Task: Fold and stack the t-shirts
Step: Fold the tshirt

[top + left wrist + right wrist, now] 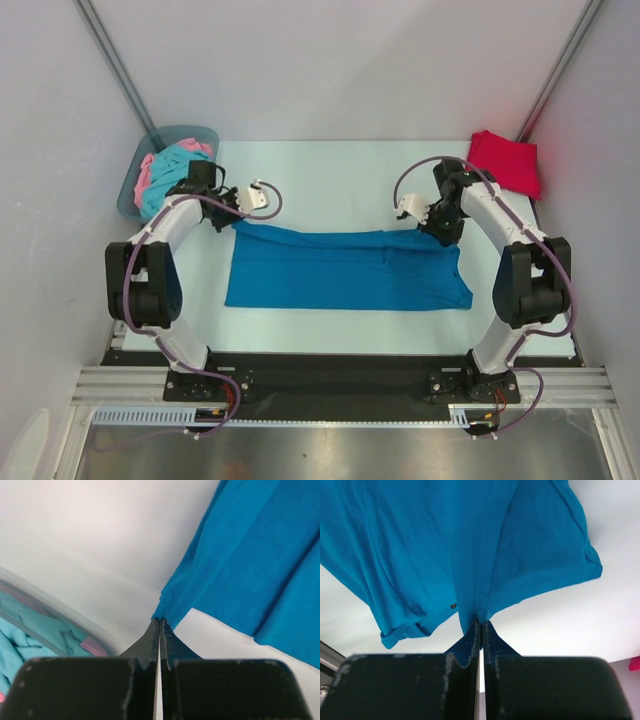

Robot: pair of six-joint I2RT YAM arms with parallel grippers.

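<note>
The deep blue t-shirt (pixel 345 268) is lying spread as a long band across the middle of the desk (pixel 330 180), running left to right between the two arms. The left end effector (pixel 236 222) is sitting at the shirt's far left corner. In the left wrist view its fingers are pressing tight together (pixel 160 624), with that blue corner (pixel 250 565) pinched between the tips and the cloth fanning away from them. Over on the other side, the right end effector (pixel 444 236) is sitting on the far edge near the right end. The right wrist view is showing it clamped (pixel 481 624) on a fold of blue fabric (pixel 445 545) right at a seam line, with cloth spreading out on both sides of the pinch.

The bright red t-shirt (pixel 507 160) is lying folded at the far right corner of the desk, well apart from the blue one, and a sliver of it is peeking in at the edge of the right wrist view (pixel 635 663).

At the far left, the grey-blue bin (pixel 186 129) is holding the turquoise t-shirt (pixel 172 172) and the pink t-shirt (pixel 146 172), crumpled together inside. The left wrist camera is catching the bin's wall (pixel 50 615) just beside its fingers, with turquoise (pixel 20 642) and a bit of pink (pixel 93 648) showing.
</note>
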